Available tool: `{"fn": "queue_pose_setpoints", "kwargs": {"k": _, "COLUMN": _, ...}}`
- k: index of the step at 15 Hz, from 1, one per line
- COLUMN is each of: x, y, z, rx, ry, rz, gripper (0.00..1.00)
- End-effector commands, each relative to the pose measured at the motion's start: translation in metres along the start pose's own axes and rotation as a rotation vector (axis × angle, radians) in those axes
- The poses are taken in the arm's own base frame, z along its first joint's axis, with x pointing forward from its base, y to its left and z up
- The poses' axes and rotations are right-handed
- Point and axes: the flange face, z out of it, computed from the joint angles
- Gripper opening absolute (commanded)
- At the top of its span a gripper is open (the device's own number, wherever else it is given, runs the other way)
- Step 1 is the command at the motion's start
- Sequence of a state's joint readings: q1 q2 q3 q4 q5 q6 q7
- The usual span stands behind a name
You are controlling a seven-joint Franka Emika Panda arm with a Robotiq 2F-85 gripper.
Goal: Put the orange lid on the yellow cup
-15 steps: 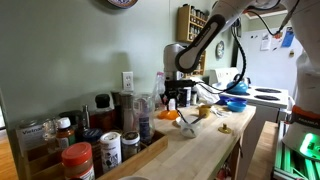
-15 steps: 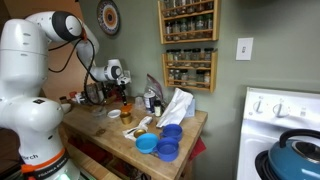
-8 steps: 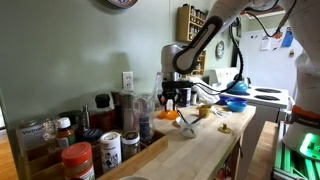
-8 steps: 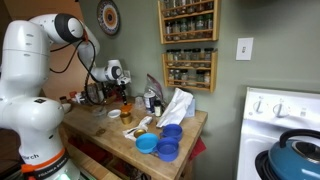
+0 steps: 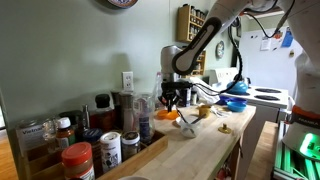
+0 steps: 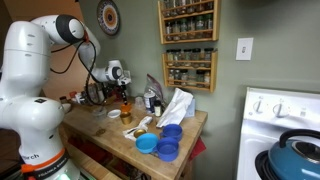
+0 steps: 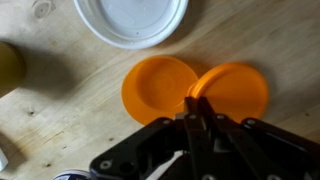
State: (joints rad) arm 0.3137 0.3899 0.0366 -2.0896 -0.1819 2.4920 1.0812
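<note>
In the wrist view two round orange pieces lie side by side on the wooden counter. My gripper (image 7: 197, 102) is shut, its fingertips pinching the thin rim of the orange lid (image 7: 238, 88), where it meets a second orange disc (image 7: 158, 88) to its left. The pale-yellow cup (image 7: 8, 64) shows only as a sliver at the left edge, apart from the lid. In both exterior views the gripper (image 5: 172, 100) (image 6: 122, 94) hangs low over the orange pieces (image 5: 166, 114) near the wall.
A white round lid (image 7: 130, 18) lies just beyond the orange pieces. Jars and bottles (image 5: 78, 150) crowd one end of the counter, and blue bowls (image 6: 160, 146) and a crumpled white cloth (image 6: 178, 104) sit at the other end. A stove (image 6: 285, 130) stands beside the counter.
</note>
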Motion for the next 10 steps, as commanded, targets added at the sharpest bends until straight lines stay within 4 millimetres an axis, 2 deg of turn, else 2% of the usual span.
{"fn": "queue_pose_setpoints", "kwargs": {"k": 1, "x": -0.001, "y": -0.004, "z": 0.000, "rx": -0.005, "ry": 0.021, "rz": 0.006, "gripper": 0.01}}
{"fn": "queue_pose_setpoints", "kwargs": {"k": 5, "x": 0.001, "y": 0.002, "z": -0.028, "rx": 0.053, "ry": 0.037, "rz": 0.020, "gripper": 0.02}}
{"fn": "queue_pose_setpoints", "kwargs": {"k": 8, "x": 0.003, "y": 0.029, "z": -0.047, "rx": 0.037, "ry": 0.025, "rz": 0.031, "gripper": 0.02}}
{"fn": "queue_pose_setpoints", "kwargs": {"k": 10, "x": 0.000, "y": 0.056, "z": -0.057, "rx": 0.138, "ry": 0.036, "rz": 0.065, "gripper": 0.02}}
